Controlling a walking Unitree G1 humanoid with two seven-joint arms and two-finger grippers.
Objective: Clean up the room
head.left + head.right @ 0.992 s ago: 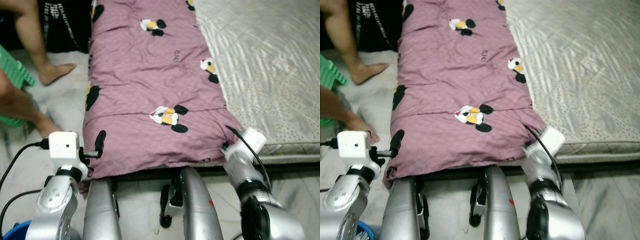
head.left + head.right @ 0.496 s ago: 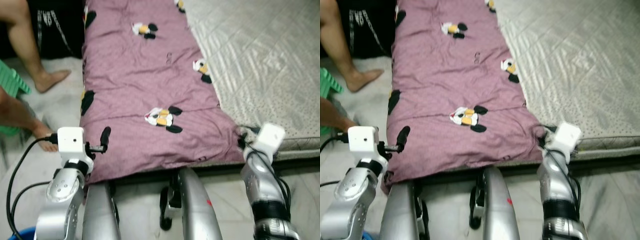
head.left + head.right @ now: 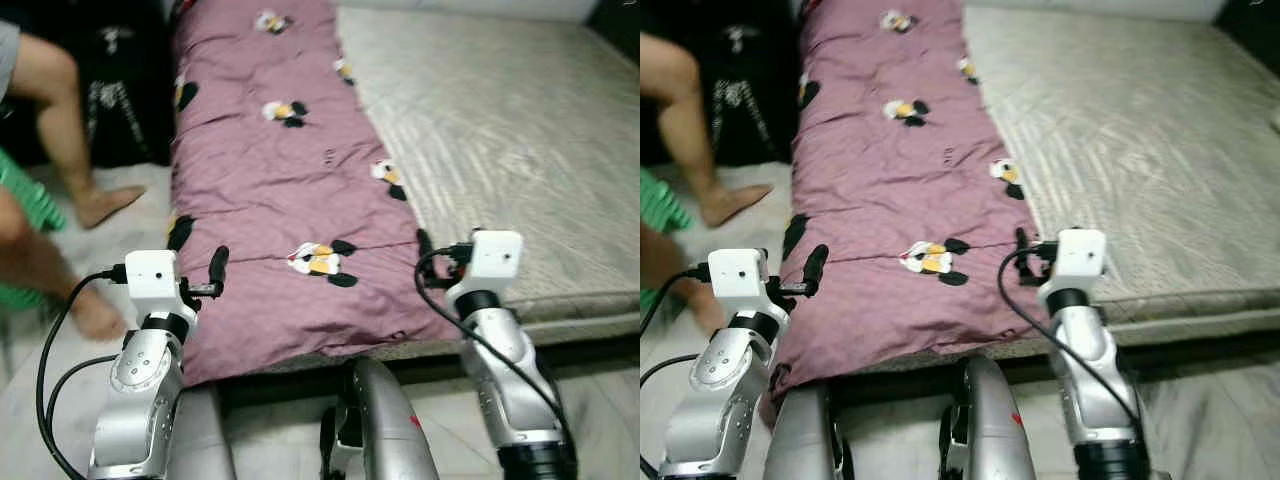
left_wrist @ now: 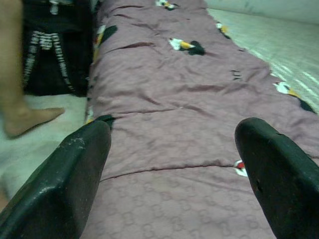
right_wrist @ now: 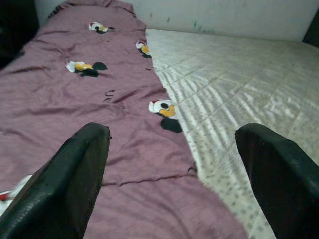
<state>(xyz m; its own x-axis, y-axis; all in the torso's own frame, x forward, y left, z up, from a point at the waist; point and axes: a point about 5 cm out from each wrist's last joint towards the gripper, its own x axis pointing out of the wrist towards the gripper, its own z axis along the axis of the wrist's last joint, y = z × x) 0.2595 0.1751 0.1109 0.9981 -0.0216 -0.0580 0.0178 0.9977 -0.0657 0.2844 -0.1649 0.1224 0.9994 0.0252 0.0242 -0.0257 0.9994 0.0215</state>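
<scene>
At the far left, a seated person's bare legs (image 3: pixel 62 150) rest on the pale floor (image 3: pixel 130 215) beside a bed. Next comes the left end effector (image 4: pixel 172 164), fingers spread wide apart, raised over the near left edge of a mauve blanket (image 3: pixel 270 190) printed with cartoon patches. That blanket lies lengthwise along the bed's left half. The right end effector (image 5: pixel 172 164), fingers also wide apart and empty, hovers at the blanket's near right edge, where it meets the bare grey mattress (image 3: pixel 510 140) spreading rightward.
</scene>
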